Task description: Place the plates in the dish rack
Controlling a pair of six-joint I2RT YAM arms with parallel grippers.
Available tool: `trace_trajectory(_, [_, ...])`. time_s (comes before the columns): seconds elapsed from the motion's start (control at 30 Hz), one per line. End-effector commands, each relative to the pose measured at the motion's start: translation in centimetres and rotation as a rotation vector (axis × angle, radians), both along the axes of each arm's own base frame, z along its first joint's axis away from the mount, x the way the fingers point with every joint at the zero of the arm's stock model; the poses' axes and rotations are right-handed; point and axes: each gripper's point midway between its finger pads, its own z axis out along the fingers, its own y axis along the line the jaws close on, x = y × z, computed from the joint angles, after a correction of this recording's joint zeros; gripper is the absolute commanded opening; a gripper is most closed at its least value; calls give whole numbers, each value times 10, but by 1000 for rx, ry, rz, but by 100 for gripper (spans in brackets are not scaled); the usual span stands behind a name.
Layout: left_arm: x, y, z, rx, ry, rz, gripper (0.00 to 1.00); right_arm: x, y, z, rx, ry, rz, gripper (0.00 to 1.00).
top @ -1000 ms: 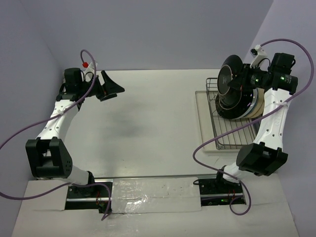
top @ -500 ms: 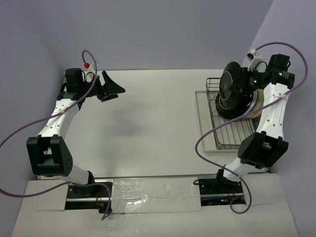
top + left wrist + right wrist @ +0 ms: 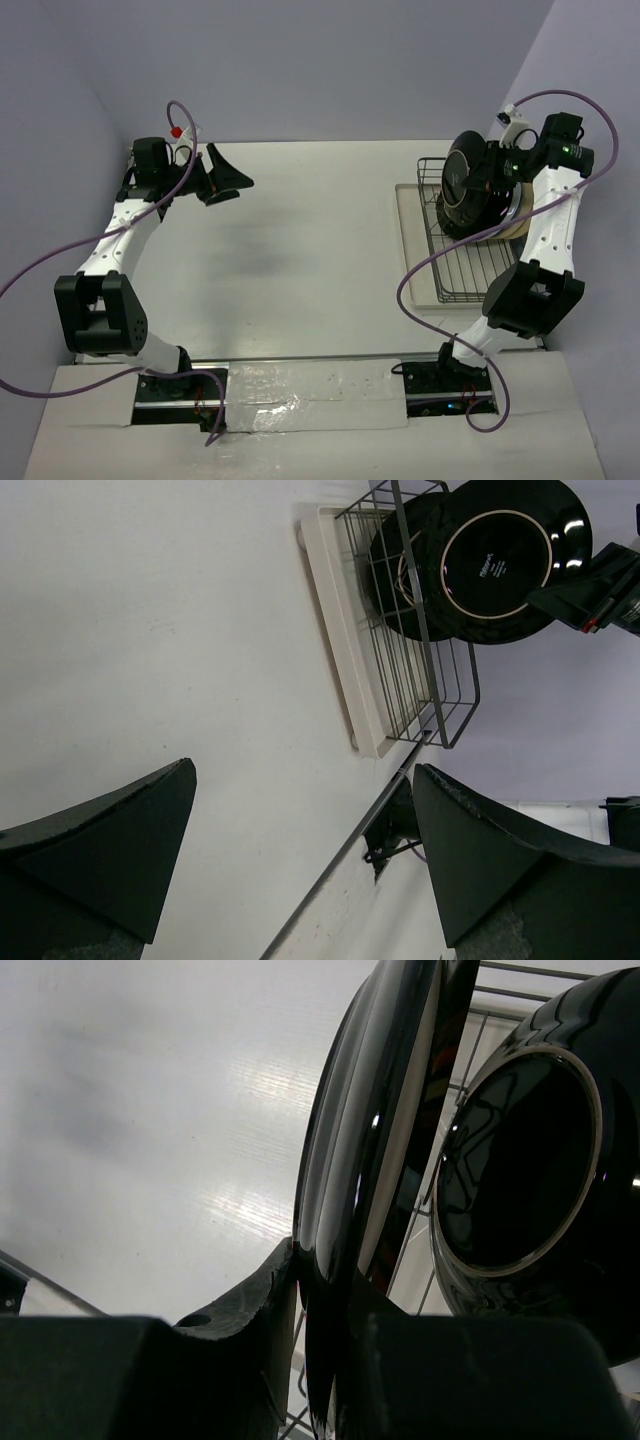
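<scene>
Dish rack (image 3: 465,270), right of table (image 3: 300,230): dark plates (image 3: 468,218) are standing on edge in its far end. Right gripper (image 3: 318,1330) is clamping the rim of another plate (image 3: 380,1130), holding it upright just beside them; only its wrist view is showing the pinch. Left gripper (image 3: 226,176) is hovering far left, jaws spread wide, its camera showing that plate's ringed back face-on.

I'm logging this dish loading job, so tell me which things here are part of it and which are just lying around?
Part of the job: dark plate upright in the right hand; plates already in the dish rack.
Just there: open, empty left hand; purple cables; clear tape strip at the near edge.
</scene>
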Motion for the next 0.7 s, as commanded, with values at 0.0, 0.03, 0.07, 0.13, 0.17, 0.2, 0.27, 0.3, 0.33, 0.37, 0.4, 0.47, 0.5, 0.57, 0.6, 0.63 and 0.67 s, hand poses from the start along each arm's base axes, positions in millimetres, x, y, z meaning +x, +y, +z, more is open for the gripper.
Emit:
trace_trajectory(0.0, [5, -4, 18, -13, -53, -25, 99, 10, 4, 23, 15, -120, 56, 0])
trace_trajectory(0.03, [5, -3, 18, -14, -55, -25, 99, 10, 4, 21, 18, -117, 57, 0])
trace_trajectory(0.07, [4, -3, 18, -14, -55, -25, 99, 10, 4, 18, 22, -109, 56, 0])
trace_trajectory(0.13, [4, -3, 18, -14, -52, -25, 99, 10, 5, 13, 33, -91, 55, 0])
trace_trajectory(0.17, [4, -4, 19, -14, -55, -28, 99, 10, 4, 9, 38, -81, 55, 0])
trace_trajectory(0.2, [4, -4, 19, -15, -55, -28, 99, 10, 5, 6, 43, -72, 56, 0])
trace_trajectory(0.27, [4, -4, 19, -17, -50, -29, 99, 11, 5, 1, 52, -60, 57, 0])
trace_trajectory(0.3, [4, -4, 19, -17, -50, -32, 99, 12, 4, -1, 53, -54, 56, 0])
trace_trajectory(0.33, [4, -4, 19, -16, -51, -31, 99, 13, 4, -2, 56, -52, 57, 0])
trace_trajectory(0.37, [4, -4, 19, -16, -51, -31, 99, 15, 3, -5, 62, -43, 55, 0])
trace_trajectory(0.4, [4, -4, 18, -16, -51, -31, 99, 16, 3, -6, 65, -38, 53, 0])
trace_trajectory(0.47, [3, -4, 18, -17, -48, -32, 99, 19, 2, -11, 77, -26, 53, 1])
trace_trajectory(0.5, [3, -4, 17, -17, -48, -30, 99, 20, 1, -11, 78, -25, 52, 2])
trace_trajectory(0.57, [3, -4, 17, -16, -48, -31, 99, 23, 0, -17, 87, -6, 51, 2])
trace_trajectory(0.6, [2, -4, 16, -16, -46, -33, 99, 24, -1, -16, 88, -7, 51, 3])
trace_trajectory(0.63, [3, -4, 16, -16, -46, -33, 99, 26, -2, -20, 90, 1, 55, 3])
trace_trajectory(0.67, [3, -4, 16, -16, -45, -31, 99, 26, -3, -21, 87, 4, 58, 4])
